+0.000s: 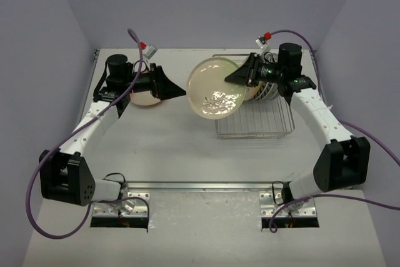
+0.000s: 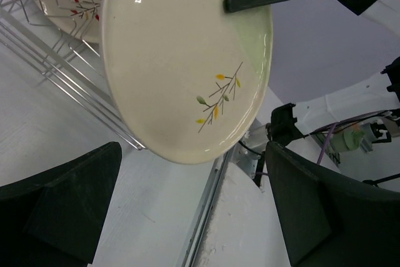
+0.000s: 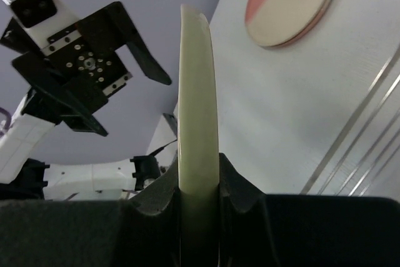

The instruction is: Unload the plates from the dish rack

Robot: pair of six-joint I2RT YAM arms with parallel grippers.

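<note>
My right gripper [image 1: 240, 76] is shut on the rim of a yellowish cream plate [image 1: 215, 89] and holds it tilted in the air, left of the dish rack [image 1: 256, 126]. The right wrist view shows this plate edge-on [image 3: 199, 104], pinched between the fingers [image 3: 240, 189]. My left gripper [image 1: 174, 90] faces the plate from the left, open and empty. In its own view the plate [image 2: 187, 60] with a twig print hangs above the wide-apart fingers [image 2: 62, 211]. More plates [image 1: 267, 89] stand in the rack. A cream plate with a pink part [image 1: 144, 97] lies flat on the table.
The rack's wires [image 2: 62, 67] run behind the held plate, and a plate with red marks [image 2: 69, 1] stands in them. A metal rail [image 1: 200, 186] crosses the table near the arm bases. Purple cables [image 1: 37, 179] loop beside both arms. Grey walls close in the table.
</note>
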